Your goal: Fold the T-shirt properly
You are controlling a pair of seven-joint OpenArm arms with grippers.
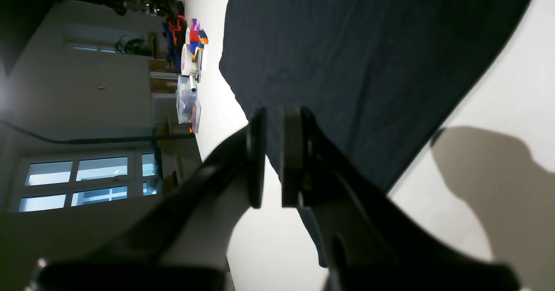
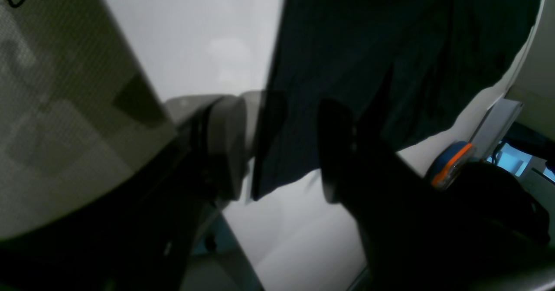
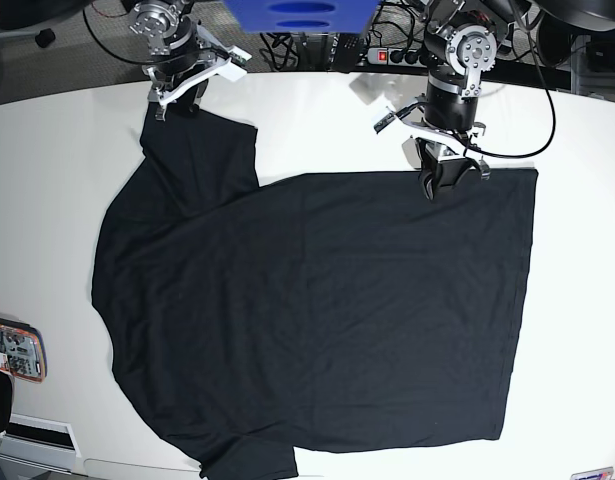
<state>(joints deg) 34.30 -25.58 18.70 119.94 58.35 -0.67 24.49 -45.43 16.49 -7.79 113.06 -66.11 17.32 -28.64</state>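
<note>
The black T-shirt (image 3: pixel 317 310) lies spread flat on the white table (image 3: pixel 47 180), one sleeve reaching toward the back left. At the shirt's back edge, right of centre, my left gripper (image 3: pixel 445 180) stands over the hem. In the left wrist view the left gripper (image 1: pixel 274 117) has its jaws a narrow gap apart, with the T-shirt (image 1: pixel 355 65) edge and bare table showing through. My right gripper (image 3: pixel 177 100) is at the end of the back-left sleeve. Seen from its wrist camera, the right gripper (image 2: pixel 301 117) is open and the T-shirt (image 2: pixel 368 44) lies beyond the gap.
An orange and blue device (image 3: pixel 12 350) sits at the table's left edge and shows again as the orange and blue device (image 2: pixel 448 165). A power strip (image 3: pixel 387 55) and cables lie behind the table. Colourful clutter (image 1: pixel 193 52) stands at the far end.
</note>
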